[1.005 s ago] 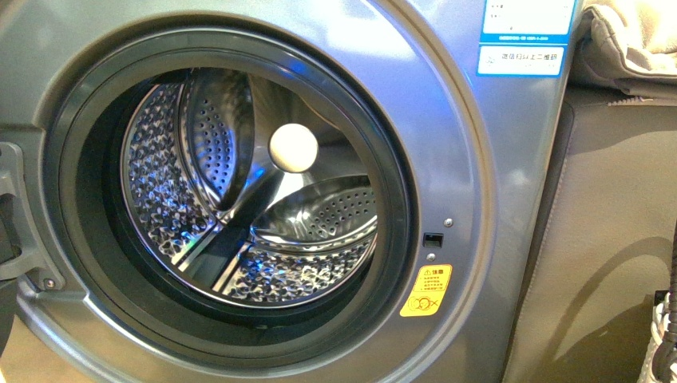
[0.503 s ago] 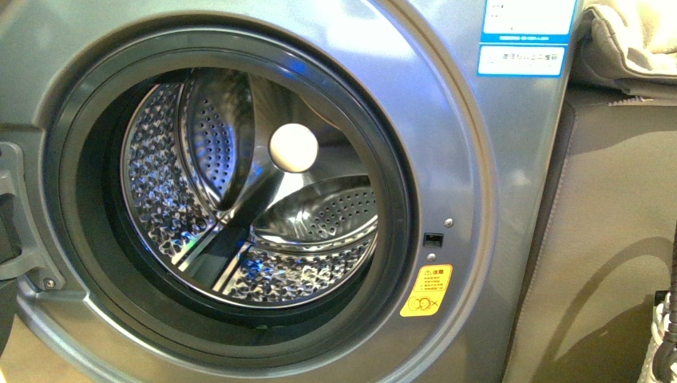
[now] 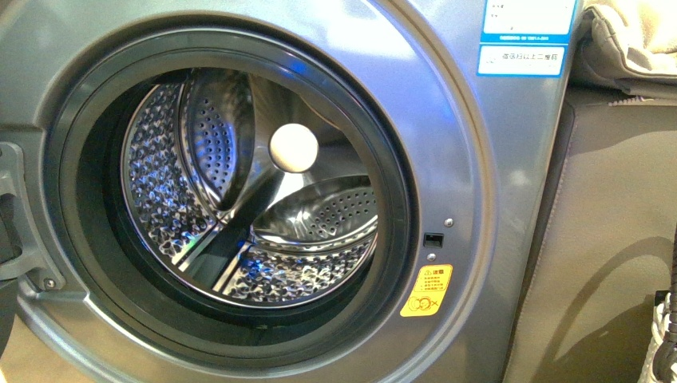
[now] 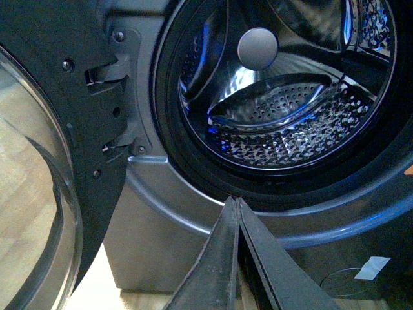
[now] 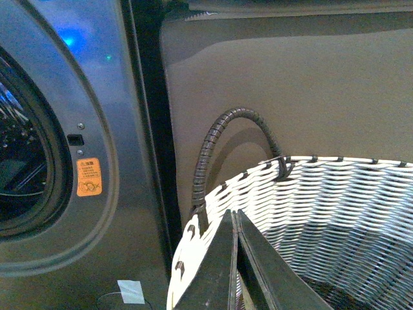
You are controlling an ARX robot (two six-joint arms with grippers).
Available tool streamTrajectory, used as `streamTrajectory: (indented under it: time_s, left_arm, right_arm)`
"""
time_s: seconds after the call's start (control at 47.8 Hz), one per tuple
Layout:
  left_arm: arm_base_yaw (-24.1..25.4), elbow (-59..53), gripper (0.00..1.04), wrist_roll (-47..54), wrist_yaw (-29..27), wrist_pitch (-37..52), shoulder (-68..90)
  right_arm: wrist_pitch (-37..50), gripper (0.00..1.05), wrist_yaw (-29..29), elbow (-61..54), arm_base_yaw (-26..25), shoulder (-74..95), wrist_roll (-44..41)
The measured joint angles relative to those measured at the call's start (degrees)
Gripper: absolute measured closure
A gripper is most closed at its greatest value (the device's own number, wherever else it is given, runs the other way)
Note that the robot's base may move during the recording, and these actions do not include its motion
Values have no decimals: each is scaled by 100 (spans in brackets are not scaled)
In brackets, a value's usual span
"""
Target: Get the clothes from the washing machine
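The washer [image 3: 479, 199] stands with its door [image 4: 45, 194] swung wide open. The drum [image 3: 239, 199] looks empty: no clothes show inside it in any view. Dark stuff lies low in the basket [image 5: 322, 213], under the right tool [image 5: 235, 258], but it is too small a patch to tell if it is the clothes. So the job seems to be nearly done or done; what may be left is a check that nothing hides at the back of the drum.

The left tool [image 4: 237, 258] hangs in front of the washer, just below the round opening. Its two tips are pressed together with nothing between them. The right tool sits over the basket rim, tips together too, and holds nothing.

The drum is shiny steel full of little holes, with smooth curved fins and a round pale knob [image 3: 293, 148] in the middle. A thick black rubber ring goes round the opening. The basket is woven in white strips with a dark wrapped handle [image 5: 216, 145].
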Motion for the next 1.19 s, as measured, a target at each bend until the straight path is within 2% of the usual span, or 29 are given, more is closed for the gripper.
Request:
streamTrajectory:
  time_s: [0.628, 0.649, 0.691, 1.047, 1.089, 1.193]
  left_arm:
    - [0, 0, 101, 0, 0, 0, 0]
    - [0, 0, 101, 0, 0, 0, 0]
    - [0, 0, 101, -2, 0, 0, 0]
    - [0, 0, 14, 0, 0, 0, 0]
    - [0, 0, 5, 2, 0, 0, 0]
    - [0, 0, 7, 2, 0, 0, 0]
  right_arm:
    - [37, 102, -2, -258, -2, -232, 0]
    - [37, 102, -2, -258, -2, -232, -4]
    - [37, 93, 0, -258, -2, -232, -9]
    - [37, 7, -2, -258, -2, -232, -7]
    - [37, 7, -2, -258, -2, -232, -2]
    - [37, 8, -2, -258, -2, -232, -4]
